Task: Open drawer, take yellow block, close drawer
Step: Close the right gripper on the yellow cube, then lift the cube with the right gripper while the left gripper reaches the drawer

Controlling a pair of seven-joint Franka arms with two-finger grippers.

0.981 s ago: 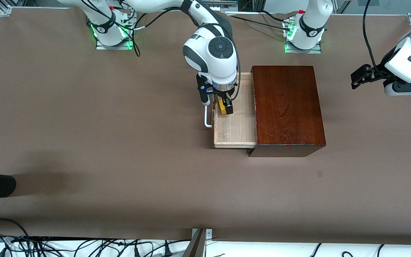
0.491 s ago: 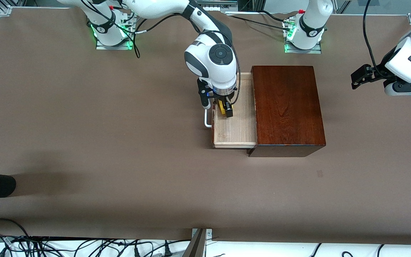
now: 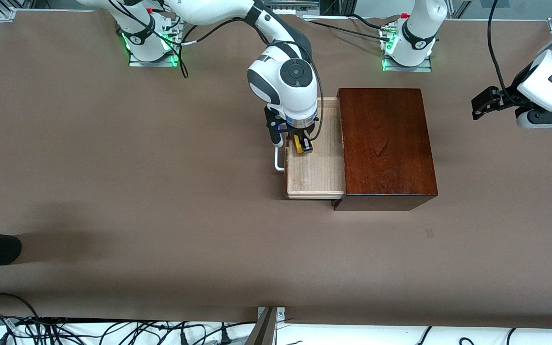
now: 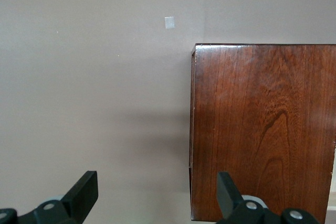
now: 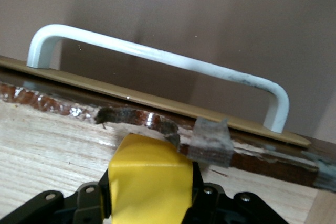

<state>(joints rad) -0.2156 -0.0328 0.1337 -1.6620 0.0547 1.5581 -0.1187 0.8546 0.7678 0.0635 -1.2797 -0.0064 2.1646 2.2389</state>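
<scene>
You now have the small bright yellow cube (image 3: 299, 143) pinched in the right claw (image 3: 302, 145), down in the pulled-out pale wood drawer (image 3: 316, 172), close to its dark front with the white bar handle (image 3: 278, 160). A second ago that claw stood spread around the cube; since then it has sunk a little and clenched on it. The cube, drawer and glossy mahogany box (image 3: 386, 143) have not shifted. Your left claw (image 3: 484, 103) waits with its fingers (image 4: 84, 192) spread wide, up over the brown worktop (image 3: 113, 191) at the left arm's end. You can count one cube, one drawer, one box, two claws.
</scene>
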